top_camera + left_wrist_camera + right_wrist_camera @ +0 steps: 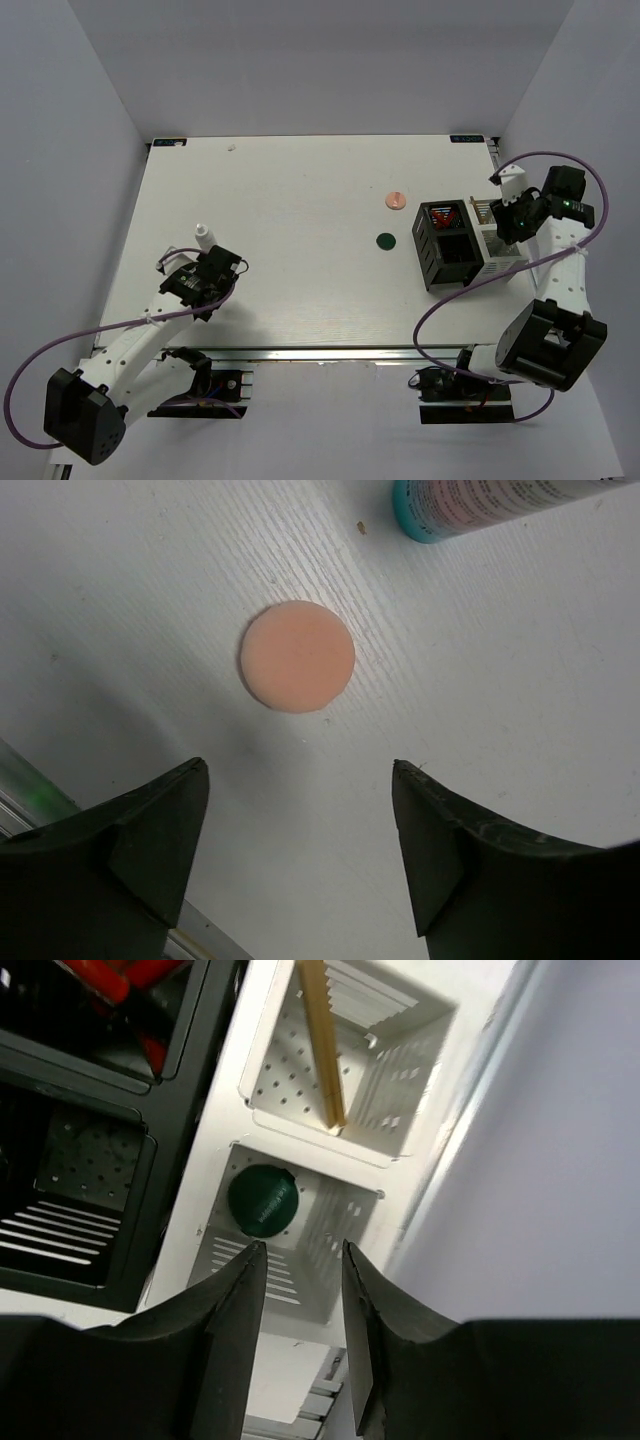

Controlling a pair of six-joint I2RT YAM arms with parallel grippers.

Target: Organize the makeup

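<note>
The left gripper, jaws spread wide and empty, faces a thin peach-pink round disc, likely light and slippery, best pinched across its edges.

bare table rings the green disc; the compartment box stands near its right.

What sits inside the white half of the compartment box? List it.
In the white half, one compartment holds a dark green disc, the next a thin tan stick. The right gripper hides the first compartment's near end.
</note>
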